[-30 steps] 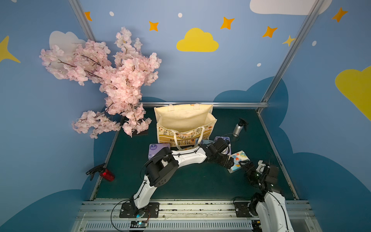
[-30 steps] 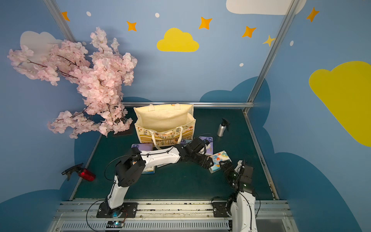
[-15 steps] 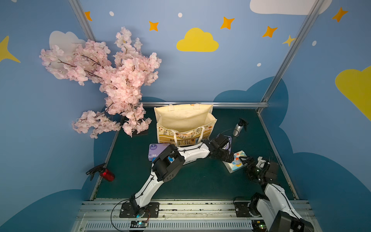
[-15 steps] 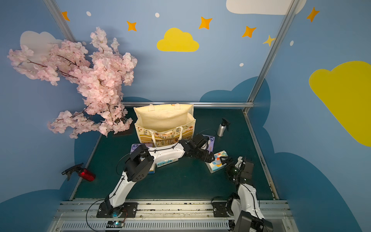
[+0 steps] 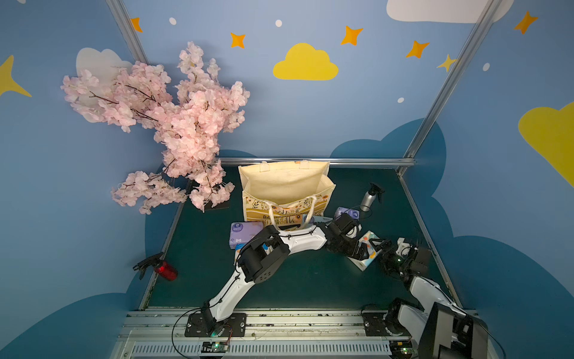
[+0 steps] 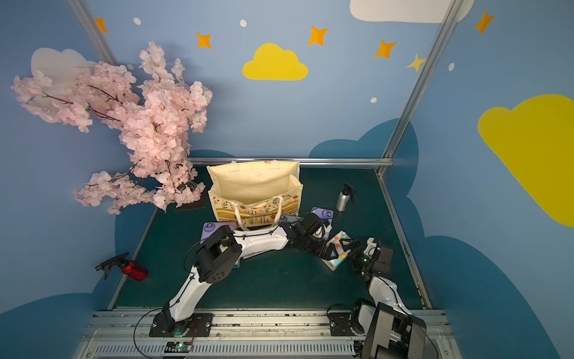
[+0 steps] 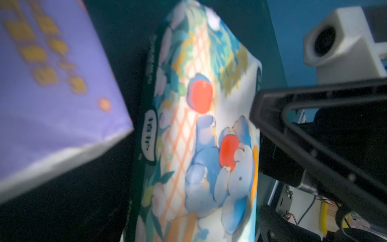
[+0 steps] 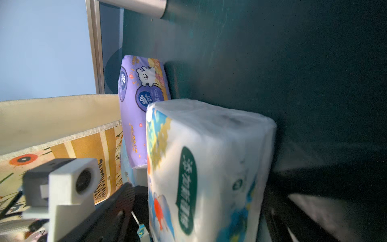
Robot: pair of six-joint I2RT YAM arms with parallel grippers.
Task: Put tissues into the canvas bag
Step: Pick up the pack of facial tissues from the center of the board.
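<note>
Spread wide, the left gripper and right gripper are flanking the cartoon pack at nine and three o'clock; the bag is standing at its ten o'clock.

Quick tally, fwiw: one canvas bag, two purple tissue packs, one cartoon-print pack and one light-blue pack were counted for sure, plus two spray bottles (one silver, one red) and one pink blossom tree.
</note>
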